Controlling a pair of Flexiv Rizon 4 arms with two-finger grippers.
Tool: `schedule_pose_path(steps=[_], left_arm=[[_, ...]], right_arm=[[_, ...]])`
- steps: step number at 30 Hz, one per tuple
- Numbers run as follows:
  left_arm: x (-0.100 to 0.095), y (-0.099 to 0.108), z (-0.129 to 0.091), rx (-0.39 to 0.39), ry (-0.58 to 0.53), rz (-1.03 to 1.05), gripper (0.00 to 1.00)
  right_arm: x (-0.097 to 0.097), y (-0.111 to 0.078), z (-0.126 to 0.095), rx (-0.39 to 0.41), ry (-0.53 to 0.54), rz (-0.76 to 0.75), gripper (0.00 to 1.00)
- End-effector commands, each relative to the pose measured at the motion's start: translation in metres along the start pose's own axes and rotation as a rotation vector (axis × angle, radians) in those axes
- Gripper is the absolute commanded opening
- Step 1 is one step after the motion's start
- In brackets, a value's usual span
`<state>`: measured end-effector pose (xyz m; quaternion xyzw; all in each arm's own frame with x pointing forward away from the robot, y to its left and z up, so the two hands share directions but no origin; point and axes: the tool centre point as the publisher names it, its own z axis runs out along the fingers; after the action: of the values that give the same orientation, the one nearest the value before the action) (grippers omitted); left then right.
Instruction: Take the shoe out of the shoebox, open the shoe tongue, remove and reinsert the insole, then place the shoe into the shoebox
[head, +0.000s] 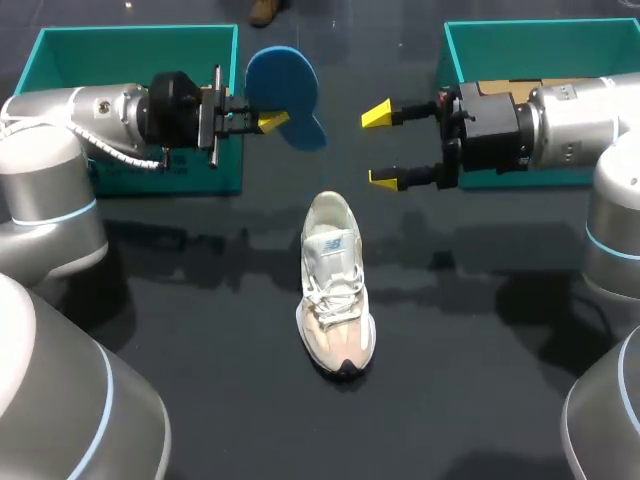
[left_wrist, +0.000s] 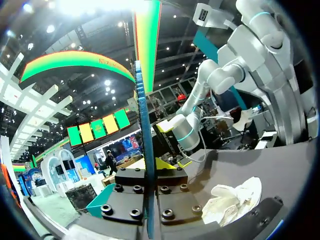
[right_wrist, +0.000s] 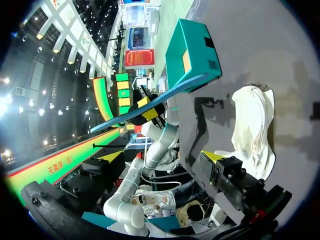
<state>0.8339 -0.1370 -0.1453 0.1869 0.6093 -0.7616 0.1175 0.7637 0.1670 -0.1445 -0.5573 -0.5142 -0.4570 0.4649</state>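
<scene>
The left gripper (head: 268, 121) pinches the flat blue foam insole (head: 285, 85) aloft, just beyond the white-and-beige laced sneaker (head: 335, 290) standing mid-table; the right gripper (head: 382, 147) hangs spread to its right. Best steady the sneaker's collar first, then feed the insole in toe-end down

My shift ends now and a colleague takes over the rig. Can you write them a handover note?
Left gripper: shut on the blue insole, held off the table.
Right gripper: open, empty.
Shoe: upright on the table, in front of the left shoebox and right shoebox.
Done: shoe out, insole removed.
To do: reinsert insole, return shoe to a shoebox.
</scene>
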Motion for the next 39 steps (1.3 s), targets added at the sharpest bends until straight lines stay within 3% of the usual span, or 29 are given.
schedule_pose_path(steps=[1,11,21,35,39], left_arm=[[-0.004,0.003,-0.001,0.006,0.028,-0.001,0.00],[0.005,0.005,0.004,-0.003,0.054,0.184,0.00],[0.019,-0.020,0.016,-0.068,0.120,0.473,0.00],[0.019,-0.020,0.016,-0.068,0.120,0.473,0.00],[0.023,-0.017,0.020,-0.092,0.148,0.600,0.00]], right_arm=[[0.000,0.000,0.002,-0.001,-0.002,0.001,1.00],[0.000,0.000,0.002,-0.001,-0.002,0.001,1.00],[0.000,0.000,0.002,-0.001,-0.002,0.001,1.00],[0.000,0.000,0.002,-0.001,-0.002,0.001,1.00],[0.000,0.000,0.002,-0.001,-0.002,0.001,1.00]])
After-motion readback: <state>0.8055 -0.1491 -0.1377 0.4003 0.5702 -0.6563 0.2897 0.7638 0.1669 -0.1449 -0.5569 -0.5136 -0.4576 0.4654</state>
